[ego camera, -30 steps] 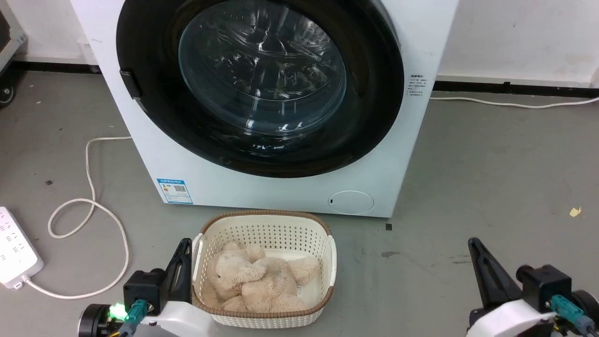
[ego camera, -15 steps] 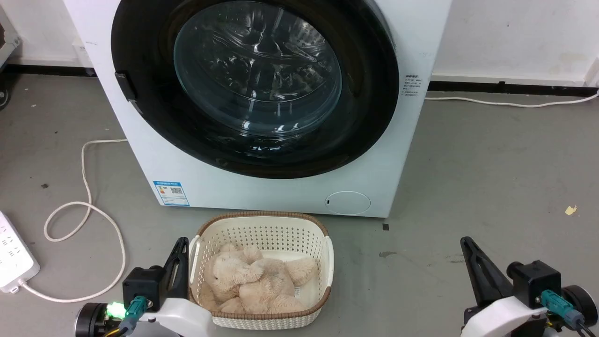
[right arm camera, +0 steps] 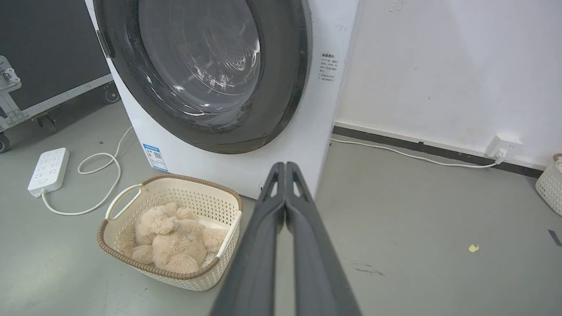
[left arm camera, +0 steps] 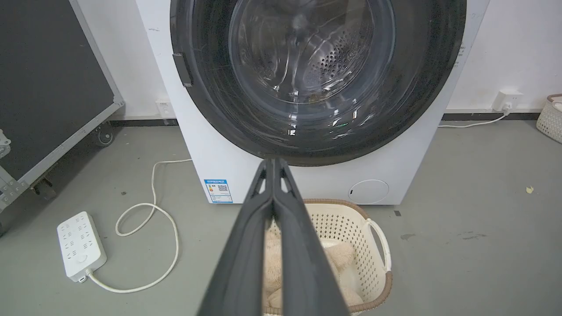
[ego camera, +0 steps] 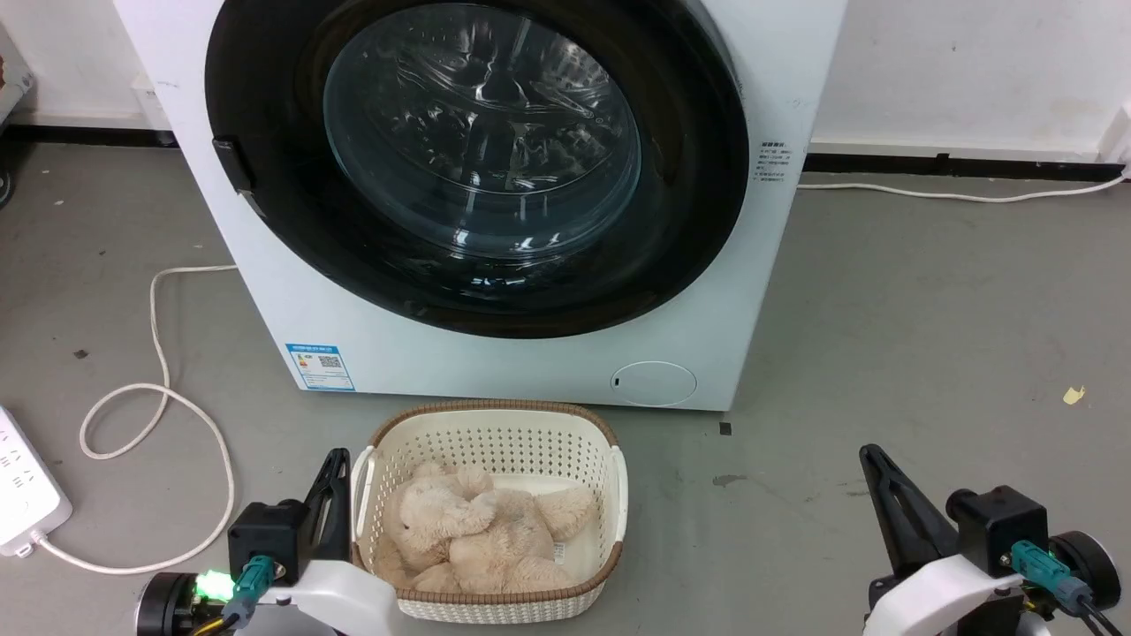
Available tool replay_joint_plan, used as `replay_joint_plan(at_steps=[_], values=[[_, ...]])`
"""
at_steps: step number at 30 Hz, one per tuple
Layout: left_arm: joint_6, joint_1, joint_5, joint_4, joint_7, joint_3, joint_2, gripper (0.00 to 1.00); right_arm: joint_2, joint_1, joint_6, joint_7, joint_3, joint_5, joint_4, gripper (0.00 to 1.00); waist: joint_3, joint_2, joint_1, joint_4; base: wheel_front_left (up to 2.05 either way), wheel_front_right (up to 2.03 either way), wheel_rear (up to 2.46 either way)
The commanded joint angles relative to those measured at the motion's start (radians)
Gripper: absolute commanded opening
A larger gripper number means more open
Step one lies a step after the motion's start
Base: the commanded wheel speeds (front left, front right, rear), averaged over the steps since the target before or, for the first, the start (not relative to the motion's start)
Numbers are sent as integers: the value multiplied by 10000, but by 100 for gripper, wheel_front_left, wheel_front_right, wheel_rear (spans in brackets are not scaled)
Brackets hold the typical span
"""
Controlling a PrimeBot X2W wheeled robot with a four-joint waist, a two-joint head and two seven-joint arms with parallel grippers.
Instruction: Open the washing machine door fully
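The washing machine door (ego camera: 698, 221) is shut, flush against the front of the washing machine (ego camera: 495, 367), in the upper middle of the head view. Its small dark handle tab (ego camera: 231, 165) sits on the door's left rim, so I judge the hinge is on the right and the door swings out from the left.

Both grippers hang low over the floor (ego camera: 884, 309), below the door and well apart from it. The left gripper (ego camera: 335, 459) has its 2 fingers pressed together on nothing, just beside the left wall of the cream basket (ego camera: 495, 413), which holds a plush toy (ego camera: 477, 530). The right gripper (ego camera: 870, 458) is likewise closed and empty, off to the right.

The left arm is nearer the tab, which lies up, ahead and somewhat left of its fingers.
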Motion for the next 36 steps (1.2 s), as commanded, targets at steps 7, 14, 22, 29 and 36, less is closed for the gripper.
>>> replay_joint_plan(at_steps=[7, 14, 22, 29, 36], values=[[28, -149, 28, -41, 5, 9, 1, 0, 26, -135, -9, 5, -3, -76, -45, 0, 0, 0, 0, 1, 0, 0, 0], [28, -149, 28, -41, 5, 9, 1, 0, 26, -135, -9, 5, -3, -76, -45, 0, 0, 0, 0, 1, 0, 0, 0], [28, -149, 28, -41, 5, 9, 1, 0, 26, -135, -9, 5, -3, -76, -45, 0, 0, 0, 0, 1, 0, 0, 0], [28, -149, 28, -41, 5, 9, 1, 0, 26, -135, -9, 5, -3, -76, -45, 0, 0, 0, 0, 1, 0, 0, 0], [-1, 9, -4, 3, -4, 1, 0, 0, 0, -8, 2, -4, -1, 7, 6, 0, 0, 0, 0, 0, 0, 0, 0]])
